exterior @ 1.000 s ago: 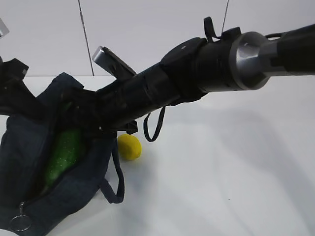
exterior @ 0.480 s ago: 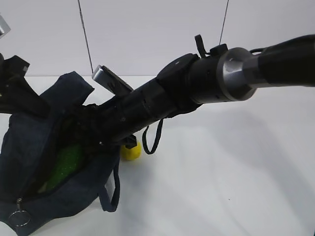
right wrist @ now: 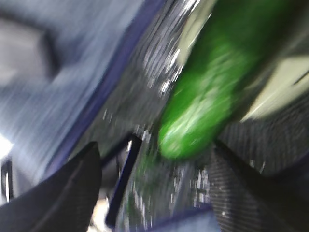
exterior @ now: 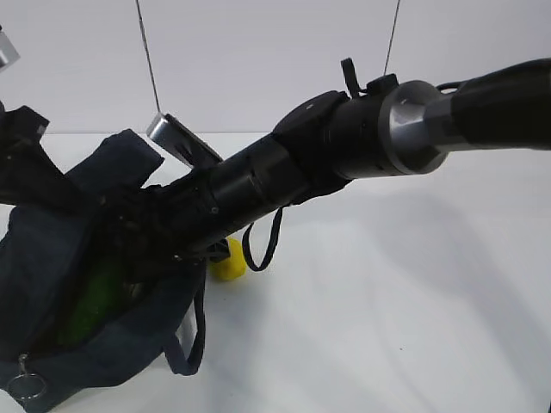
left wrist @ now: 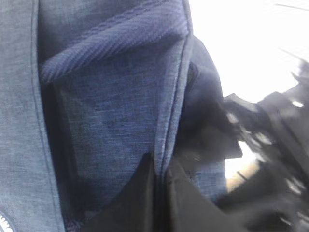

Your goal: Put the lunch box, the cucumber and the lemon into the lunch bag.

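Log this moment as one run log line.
left gripper: shut on lunch bag edge | right gripper: open inside bag | cucumber: in bag | lemon: on table

The right arm (exterior: 284, 176) is a thick matte-black tube with a brushed silver collar (exterior: 413, 129) near its upper joint. A black cable loop (exterior: 263, 245) dangles beneath it. The wrist fingers (right wrist: 241, 193) show a woven carbon-fibre pattern.

Your right arm's long black tube with a silver ring (exterior: 413, 129) stretches from the right side down to the left. Its black gripper (right wrist: 154, 188) has its two fingers spread wide apart. Your left black gripper (left wrist: 159, 193) has its fingers pressed tight together on blue cloth.
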Motion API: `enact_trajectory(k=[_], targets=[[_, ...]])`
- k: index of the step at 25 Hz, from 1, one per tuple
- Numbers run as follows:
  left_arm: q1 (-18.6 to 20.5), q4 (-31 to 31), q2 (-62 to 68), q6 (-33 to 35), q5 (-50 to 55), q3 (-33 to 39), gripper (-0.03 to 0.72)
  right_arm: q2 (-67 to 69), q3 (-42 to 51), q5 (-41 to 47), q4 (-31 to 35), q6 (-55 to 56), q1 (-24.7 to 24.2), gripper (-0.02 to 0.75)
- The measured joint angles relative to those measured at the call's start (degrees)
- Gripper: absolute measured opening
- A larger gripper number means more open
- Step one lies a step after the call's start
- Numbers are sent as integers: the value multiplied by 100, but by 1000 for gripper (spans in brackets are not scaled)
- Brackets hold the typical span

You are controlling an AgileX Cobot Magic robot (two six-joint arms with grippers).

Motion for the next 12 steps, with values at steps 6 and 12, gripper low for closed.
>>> enact_trajectory(k=[6,12], targets=[[0,140,0,10,0,0,-6,0,-63,586,-205,-22,0,528],[15,286,0,10,-10,0,-6,0,-503,995,-643,-4,-24,528]])
